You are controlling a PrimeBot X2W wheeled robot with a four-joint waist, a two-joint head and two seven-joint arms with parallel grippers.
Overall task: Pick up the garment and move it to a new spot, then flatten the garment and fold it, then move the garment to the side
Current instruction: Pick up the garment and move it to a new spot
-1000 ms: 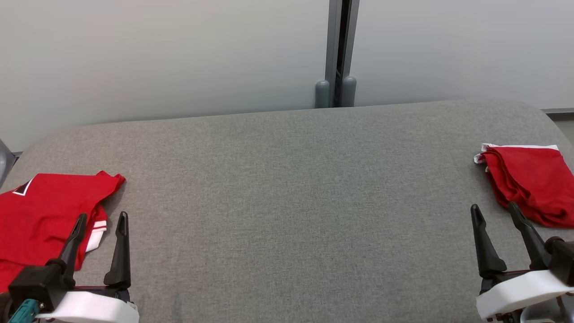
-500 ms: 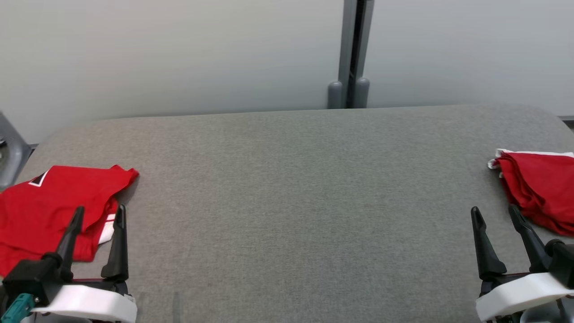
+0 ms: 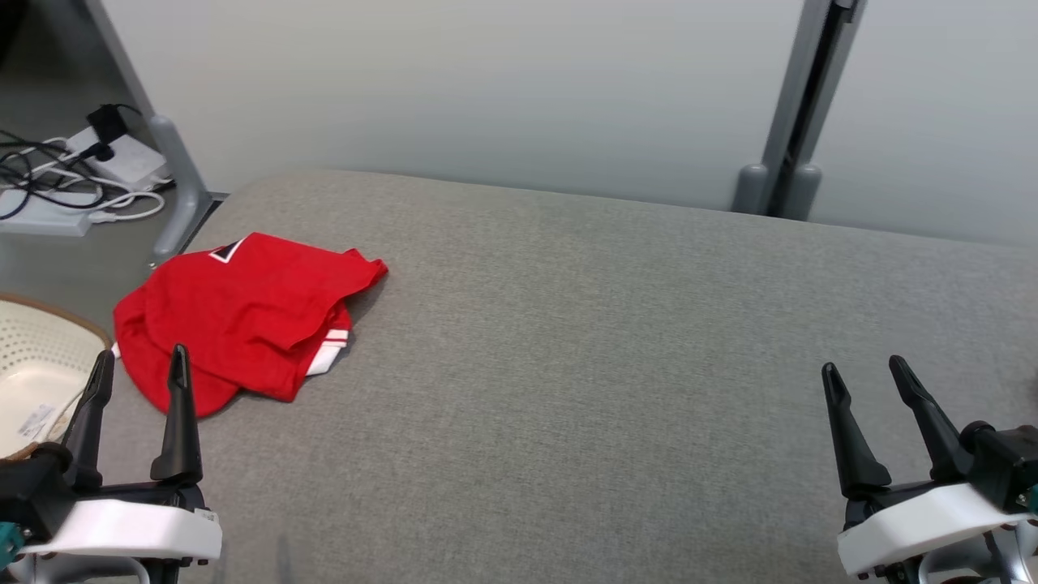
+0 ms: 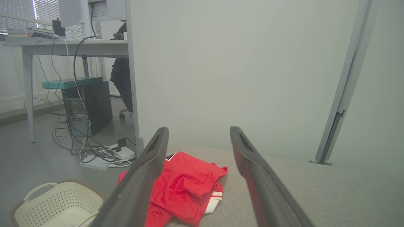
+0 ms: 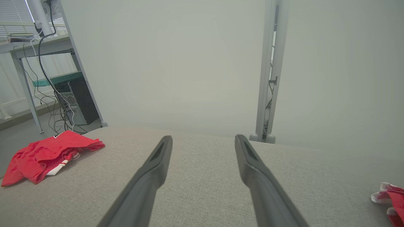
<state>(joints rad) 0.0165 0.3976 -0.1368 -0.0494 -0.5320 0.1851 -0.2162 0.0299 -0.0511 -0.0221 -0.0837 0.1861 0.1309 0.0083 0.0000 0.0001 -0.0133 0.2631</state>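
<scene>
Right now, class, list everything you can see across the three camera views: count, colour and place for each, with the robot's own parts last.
table: one, grey fabric top, across the head view.
garment: one, red with white trim, crumpled on the table's left part.
second garment: one, red and white, at the table's right edge.
basket: one, cream, perforated, on the floor left of the table.
power strips and cables: several, white and black, on the floor.
computer tower: one, black, under a desk.
left fingers: two, dark, apart, holding nothing.
right fingers: two, dark, apart, holding nothing.
</scene>
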